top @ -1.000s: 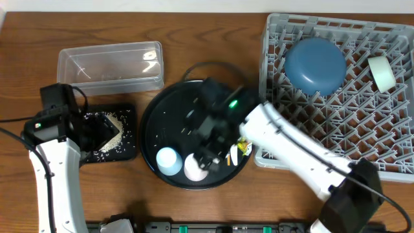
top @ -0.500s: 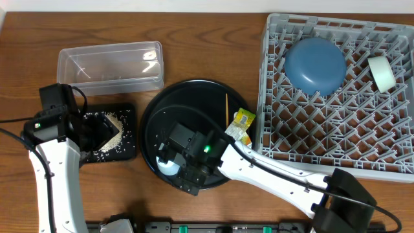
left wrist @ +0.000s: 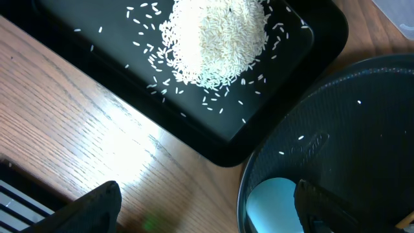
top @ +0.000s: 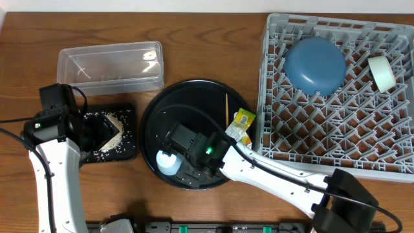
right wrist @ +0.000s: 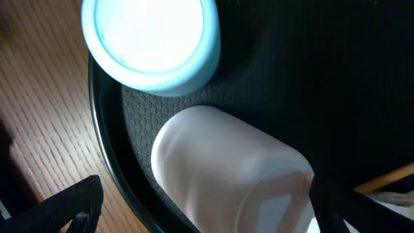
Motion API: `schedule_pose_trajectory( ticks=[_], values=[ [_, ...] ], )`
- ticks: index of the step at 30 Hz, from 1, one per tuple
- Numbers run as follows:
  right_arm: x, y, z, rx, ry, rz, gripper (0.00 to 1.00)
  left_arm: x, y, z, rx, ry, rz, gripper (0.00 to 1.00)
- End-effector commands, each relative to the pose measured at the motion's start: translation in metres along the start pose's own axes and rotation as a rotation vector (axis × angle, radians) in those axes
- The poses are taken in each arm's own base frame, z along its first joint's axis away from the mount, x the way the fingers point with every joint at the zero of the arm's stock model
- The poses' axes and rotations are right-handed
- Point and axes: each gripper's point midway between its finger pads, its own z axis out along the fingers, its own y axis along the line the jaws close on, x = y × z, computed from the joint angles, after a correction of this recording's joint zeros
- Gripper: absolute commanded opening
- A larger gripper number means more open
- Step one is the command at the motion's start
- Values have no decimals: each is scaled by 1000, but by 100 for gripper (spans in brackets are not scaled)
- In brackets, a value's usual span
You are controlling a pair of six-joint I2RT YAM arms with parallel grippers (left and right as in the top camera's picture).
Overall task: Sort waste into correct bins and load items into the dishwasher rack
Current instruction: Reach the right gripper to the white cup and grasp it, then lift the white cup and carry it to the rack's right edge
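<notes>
1. we saw the right gripper point(right wrist: 204, 204) low over the round tray point(right wrist: 297, 77), jaws spread around the smooth whitish cup point(right wrist: 226, 168).
2. the left gripper point(left wrist: 207, 213) hung open beside rice grains point(left wrist: 217, 39) heaped in the black tray point(left wrist: 246, 139).

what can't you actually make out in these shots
Overhead: the whitish cup on the round black tray is hidden under the right arm; only the right wrist view shows it.
Left wrist: the pale blue cup is cut off by the bottom edge.
Overhead: print on the small yellow-green wrappers is too small to read.
</notes>
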Motion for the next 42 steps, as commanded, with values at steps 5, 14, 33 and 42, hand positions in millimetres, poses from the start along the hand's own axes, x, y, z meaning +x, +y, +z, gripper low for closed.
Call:
schedule_pose_trajectory(
  ticks=[5,14,33,42],
  values=[
    [10,8,3,-44,61,30,98,1,4,3,-17,7,-13,87],
    [-3,6,-9,-42,37,31,99,1,4,2,-17,7,-13,87],
    [-1,9,-4,-78,43,38,99,1,4,2,-17,7,-13,87],
    [9,13,26,-95,106,45,96,1,4,2,-17,7,-13,87]
  ],
)
